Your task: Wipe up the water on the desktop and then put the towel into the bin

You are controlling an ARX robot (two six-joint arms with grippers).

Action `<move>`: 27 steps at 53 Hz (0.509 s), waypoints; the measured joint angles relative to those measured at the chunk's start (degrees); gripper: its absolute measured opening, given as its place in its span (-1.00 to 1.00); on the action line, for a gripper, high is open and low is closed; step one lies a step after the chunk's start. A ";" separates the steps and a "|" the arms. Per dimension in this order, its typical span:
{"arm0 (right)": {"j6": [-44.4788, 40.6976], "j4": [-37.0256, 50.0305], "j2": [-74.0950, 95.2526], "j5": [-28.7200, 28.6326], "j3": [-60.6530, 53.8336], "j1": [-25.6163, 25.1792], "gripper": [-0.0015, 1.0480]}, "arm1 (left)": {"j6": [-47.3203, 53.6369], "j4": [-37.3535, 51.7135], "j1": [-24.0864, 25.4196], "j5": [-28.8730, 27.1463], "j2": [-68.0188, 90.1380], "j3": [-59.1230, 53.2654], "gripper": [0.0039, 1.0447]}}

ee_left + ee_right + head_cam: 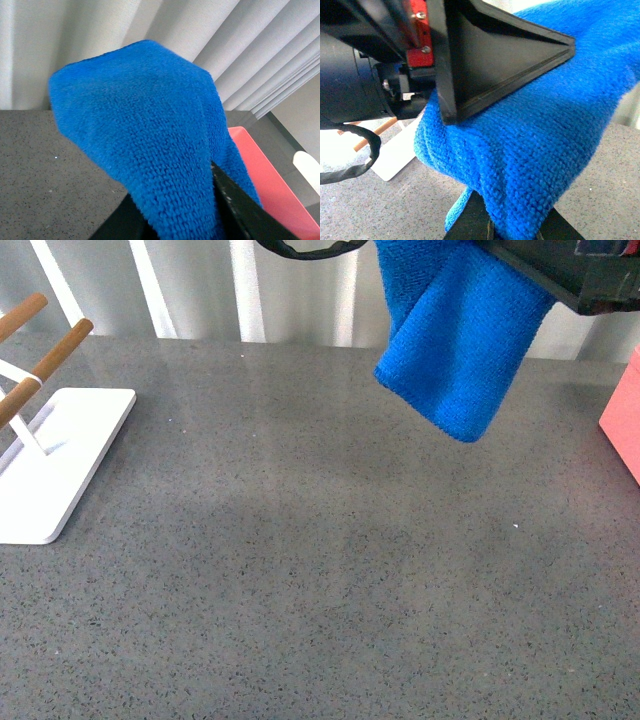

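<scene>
Towel point(460, 340): blue and folded double, it hangs in the air over the far right part of the desktop point(320, 570) — off the surface, not touching it.
Left gripper point(175, 205): your left gripper is opening around the towel. The right wrist view shows one of its black fingers point(510, 55) laid flat against the cloth. In its own view the cloth bulges up between the fingertips.
Right gripper point(515, 227): your right fingers stand on either side of a fold of the towel, which fills the gap between them. They are clamped on it.
Bin point(625, 410): pink, with only a corner showing at the right edge of the front view. It stands on the desktop to the right of the towel, not beneath it.
Rack point(60, 460): a white base with wooden rods point(60, 350) at the far left — well apart from the towel.
Cable point(310, 248): a black loop at the top edge of the front view, just left of the towel.
</scene>
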 joint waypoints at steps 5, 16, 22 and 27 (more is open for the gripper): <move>0.22 -0.31 -0.66 -0.50 0.00 -0.94 -0.91 | -0.07 -0.02 0.98 0.48 -0.63 -0.24 -0.21; 1.44 -1.86 -2.82 -1.42 0.00 -4.90 -0.91 | -0.13 0.15 7.65 2.19 -5.60 -4.81 0.55; 1.62 -2.91 -3.80 -1.40 0.00 -6.95 -0.91 | 0.70 0.22 12.31 4.52 -11.69 -11.80 0.90; 1.79 -3.08 -3.93 -1.38 0.00 -7.69 -0.91 | 3.67 -0.24 13.22 6.73 -18.47 -18.56 0.87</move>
